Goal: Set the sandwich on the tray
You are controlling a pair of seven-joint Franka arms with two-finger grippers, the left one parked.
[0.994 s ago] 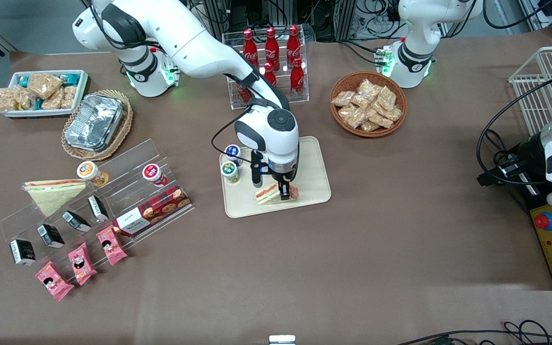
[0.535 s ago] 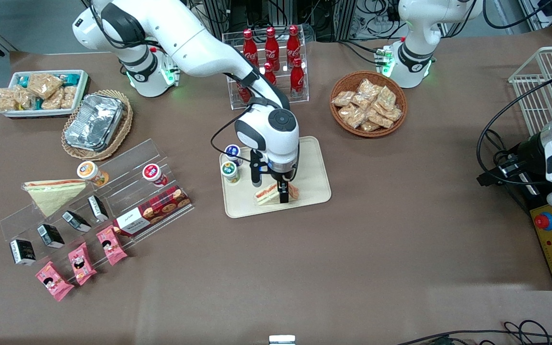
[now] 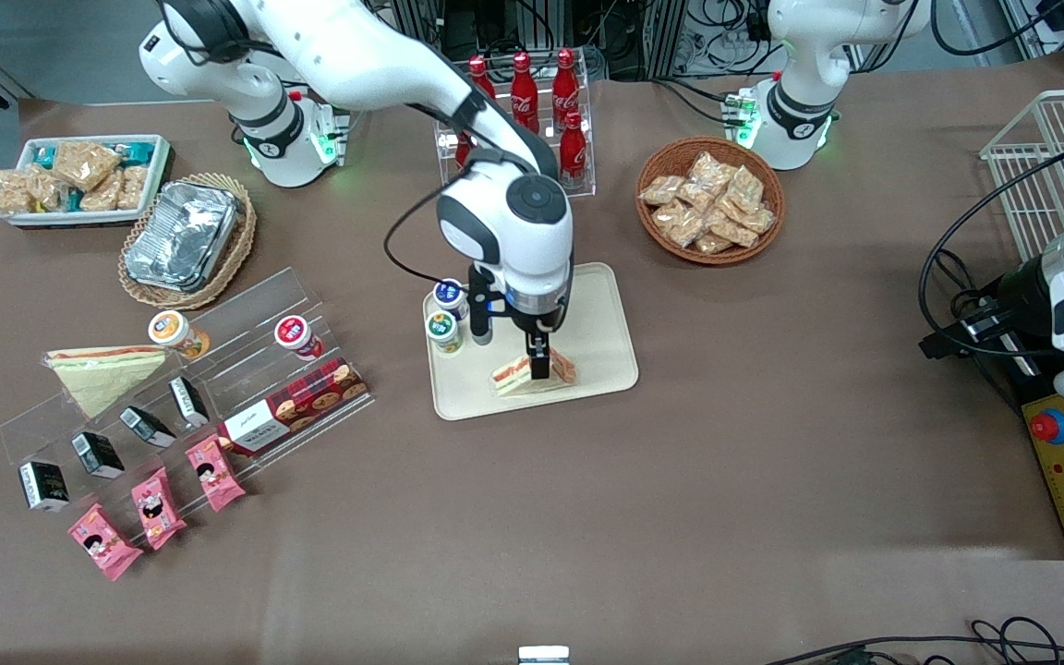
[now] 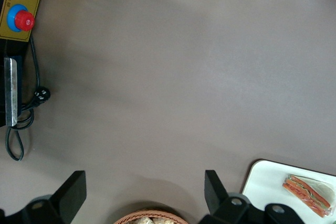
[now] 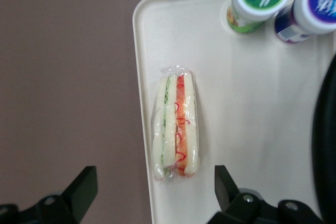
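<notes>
The clear-wrapped wedge sandwich [image 3: 515, 375] lies on the cream tray [image 3: 601, 323], close to the tray's edge nearest the front camera. Its orange-red and green filling shows in the right wrist view [image 5: 175, 128], and it also shows in the left wrist view [image 4: 307, 195]. My right gripper [image 3: 538, 360] hangs open and empty just above the sandwich, its fingers [image 5: 81, 187] spread wide and clear of the wrap. The tray's rim [image 5: 140, 103] runs right beside the sandwich.
Two small lidded cups [image 3: 444, 331] [image 3: 449, 296] stand on the tray's end toward the working arm. A rack of red bottles [image 3: 523, 102], a basket of snack packs [image 3: 709, 199], a foil container [image 3: 181, 235] and an acrylic stand with a pale flat sandwich [image 3: 98, 369] lie around.
My gripper has let go of the sandwich and risen straight up; the sandwich stays lying on the tray.
</notes>
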